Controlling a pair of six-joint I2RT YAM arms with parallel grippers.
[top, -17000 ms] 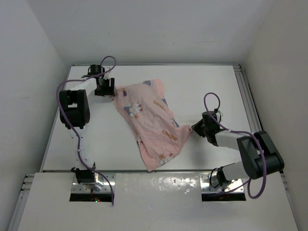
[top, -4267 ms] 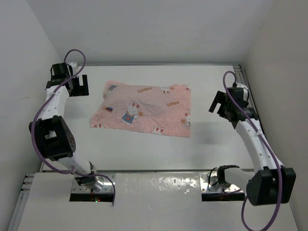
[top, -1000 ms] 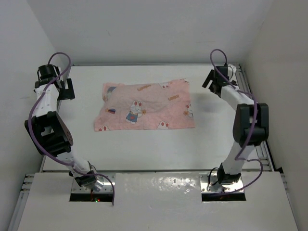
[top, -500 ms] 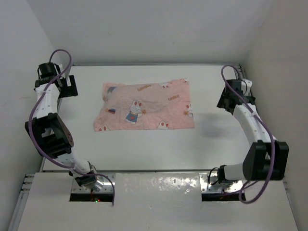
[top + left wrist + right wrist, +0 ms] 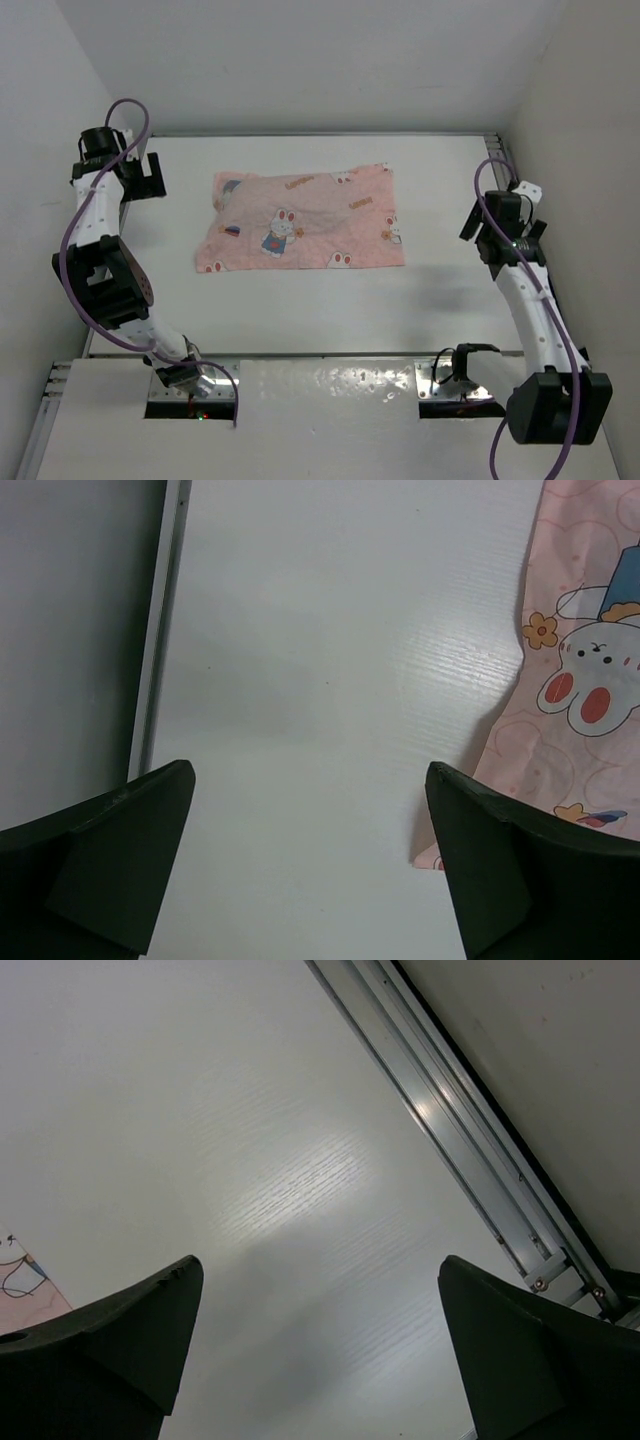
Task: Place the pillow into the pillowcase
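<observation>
The pillowcase (image 5: 300, 220), pale pink with cartoon rabbits, lies spread flat across the middle of the white table. The pillow is hidden; no olive-grey shows anywhere. My left gripper (image 5: 146, 180) hovers over bare table just left of the pillowcase's far left corner, jaws wide open and empty. In the left wrist view my left gripper (image 5: 308, 772) frames bare table, with the pillowcase's (image 5: 585, 680) edge on the right. My right gripper (image 5: 488, 238) hangs open and empty to the right of the pillowcase, apart from it. In the right wrist view my right gripper (image 5: 320, 1260) is above bare table, a pillowcase corner (image 5: 25, 1285) at the left.
An aluminium rail (image 5: 515, 195) runs along the table's right edge, close to the right arm, and shows as a rail (image 5: 470, 1150) in the right wrist view. A thin edge strip (image 5: 155, 630) borders the left side. Grey walls enclose the table on three sides.
The right arm has swung from the far right corner back toward the near side along the right edge. The left gripper has risen and moved left. The pillowcase has gone from crumpled to spread flat.
</observation>
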